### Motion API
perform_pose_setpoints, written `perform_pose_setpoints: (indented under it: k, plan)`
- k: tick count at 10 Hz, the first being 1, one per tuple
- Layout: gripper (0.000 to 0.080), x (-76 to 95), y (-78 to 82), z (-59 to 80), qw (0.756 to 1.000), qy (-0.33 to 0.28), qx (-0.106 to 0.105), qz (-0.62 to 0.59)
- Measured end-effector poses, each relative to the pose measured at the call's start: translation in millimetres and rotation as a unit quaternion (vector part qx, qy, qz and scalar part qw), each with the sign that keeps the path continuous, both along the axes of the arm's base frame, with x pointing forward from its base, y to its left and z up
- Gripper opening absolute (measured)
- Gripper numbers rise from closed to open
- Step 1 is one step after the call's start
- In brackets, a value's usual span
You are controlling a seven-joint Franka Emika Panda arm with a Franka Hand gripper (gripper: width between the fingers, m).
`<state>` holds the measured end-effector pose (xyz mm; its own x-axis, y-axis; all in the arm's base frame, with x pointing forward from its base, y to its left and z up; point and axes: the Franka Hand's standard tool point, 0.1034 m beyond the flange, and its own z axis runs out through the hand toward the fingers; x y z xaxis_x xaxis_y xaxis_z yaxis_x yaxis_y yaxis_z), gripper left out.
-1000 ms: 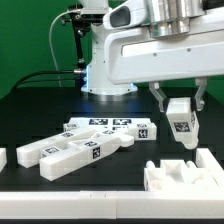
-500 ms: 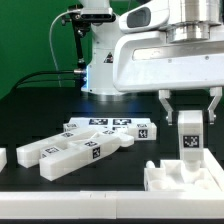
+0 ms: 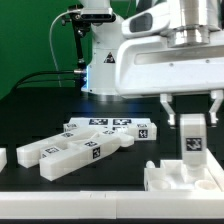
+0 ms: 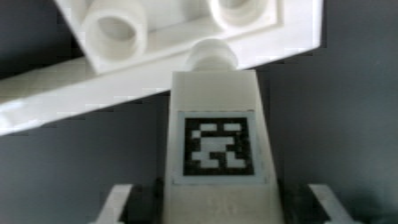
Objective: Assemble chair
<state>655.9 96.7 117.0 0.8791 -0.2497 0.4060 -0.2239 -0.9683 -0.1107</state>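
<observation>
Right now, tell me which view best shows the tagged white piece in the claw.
The wrist view: the tagged piece fills the picture, its tag plain, its tip toward the holed white part. The exterior view shows the piece small, upright in the claw above that part.

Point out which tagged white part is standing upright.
The part clamped in the end effector, standing upright over the white base piece; the other parts lie flat on the table.

The arm wears a glossy white shell with a grey metal wrist ring, light grey end effector fingers and black cables trailing near its base.
</observation>
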Motion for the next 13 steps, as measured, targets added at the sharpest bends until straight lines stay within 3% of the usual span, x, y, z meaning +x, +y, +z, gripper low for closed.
perform_pose_setpoints:
  k: [2,10,13]
  plan:
    - [0.0284,-4.8,13.0,-4.3,1.0,0.001,-0.016,0.021]
    - [0.0285,-1.3,7.8,-21.9,0.999,0.006,-0.028,0.028]
    - [0.0285,-4.4,14.6,-27.9,0.999,0.002,-0.03,0.033]
